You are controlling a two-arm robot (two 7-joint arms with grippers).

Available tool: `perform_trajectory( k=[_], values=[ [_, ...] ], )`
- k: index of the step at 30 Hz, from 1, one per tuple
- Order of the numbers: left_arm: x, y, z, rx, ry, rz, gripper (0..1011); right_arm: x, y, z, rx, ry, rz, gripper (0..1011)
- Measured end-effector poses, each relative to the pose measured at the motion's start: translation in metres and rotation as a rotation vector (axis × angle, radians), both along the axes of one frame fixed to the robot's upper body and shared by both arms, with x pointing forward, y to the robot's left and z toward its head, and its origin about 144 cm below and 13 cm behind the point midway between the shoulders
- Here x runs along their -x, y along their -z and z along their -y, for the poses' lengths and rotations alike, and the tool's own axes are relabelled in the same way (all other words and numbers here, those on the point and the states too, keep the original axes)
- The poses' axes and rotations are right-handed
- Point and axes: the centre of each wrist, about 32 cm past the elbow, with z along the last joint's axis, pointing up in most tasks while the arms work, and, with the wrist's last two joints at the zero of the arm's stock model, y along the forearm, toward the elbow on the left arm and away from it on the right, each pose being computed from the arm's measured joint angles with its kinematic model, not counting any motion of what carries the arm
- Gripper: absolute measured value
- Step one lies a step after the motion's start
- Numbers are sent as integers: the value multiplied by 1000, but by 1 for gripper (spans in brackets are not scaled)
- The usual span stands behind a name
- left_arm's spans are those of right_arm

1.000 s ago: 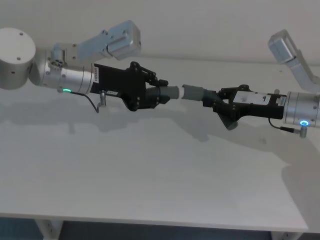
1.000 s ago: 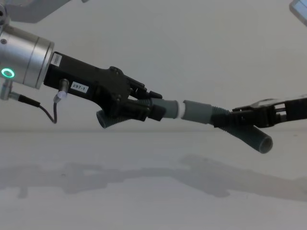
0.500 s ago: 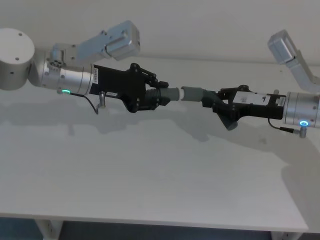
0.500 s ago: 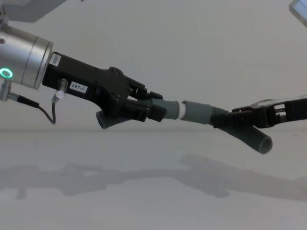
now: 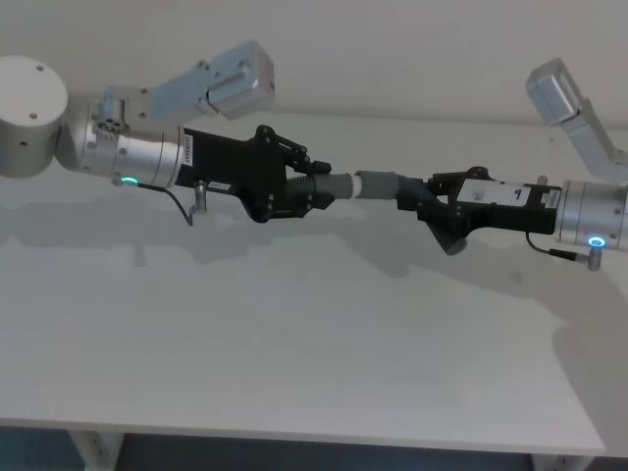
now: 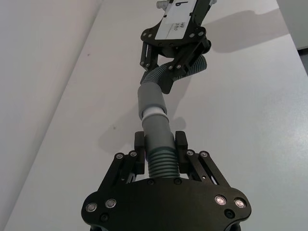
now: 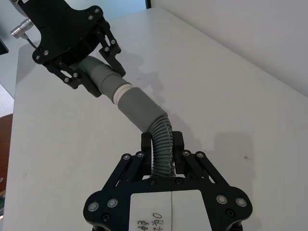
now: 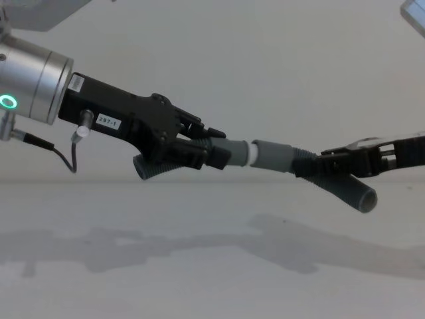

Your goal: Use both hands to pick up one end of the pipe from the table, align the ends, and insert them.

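Both grippers hold the pipe in the air above the white table (image 5: 294, 343). My left gripper (image 5: 306, 186) (image 8: 199, 151) (image 6: 159, 142) is shut on the ribbed part of the left pipe piece (image 5: 337, 183) (image 8: 232, 151) (image 6: 157, 131). My right gripper (image 5: 429, 200) (image 8: 332, 166) (image 7: 162, 142) is shut on the ribbed part of the right pipe piece (image 5: 383, 183) (image 8: 275, 155) (image 7: 139, 108). The two smooth ends meet nose to nose in one line, with a narrow white band (image 8: 250, 153) showing at the joint. The right piece's free end (image 8: 362, 196) hangs down below the right gripper.
A silver arm link (image 5: 221, 83) sits behind the left gripper and another (image 5: 574, 113) rises at the far right. A thin cable (image 8: 63, 156) droops under the left wrist. The table's front edge (image 5: 294, 440) runs along the bottom of the head view.
The left gripper has eased its pipe piece a little towards the right one, narrowing the gap at the joint. The right gripper has stayed almost still.
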Motion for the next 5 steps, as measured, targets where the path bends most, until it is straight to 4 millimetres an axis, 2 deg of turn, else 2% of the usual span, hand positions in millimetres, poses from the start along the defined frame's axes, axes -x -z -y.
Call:
perform_trajectory(
  k=[5],
  values=[
    [0, 0, 0, 0, 1, 0, 359, 0, 0, 0, 0, 0, 0, 244]
  ],
)
